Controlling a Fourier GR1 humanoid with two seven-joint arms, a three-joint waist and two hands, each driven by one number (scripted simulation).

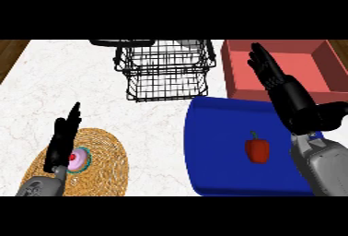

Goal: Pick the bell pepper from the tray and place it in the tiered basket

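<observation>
Lying flat near the middle of the blue tray [211,152], the red bell pepper [257,150] is untouched, stem toward the far side. Right hand [282,87] hangs over the tray's far right edge, fingers straight and apart, holding nothing; it is off to the right of the pepper. Tiered basket [165,69] stands on the desk [81,83] just beyond the tray, to its left, a short carry. Left hand [62,138] rests open at near left over a woven mat [102,170]. A red bin [238,69] sits far right.
</observation>
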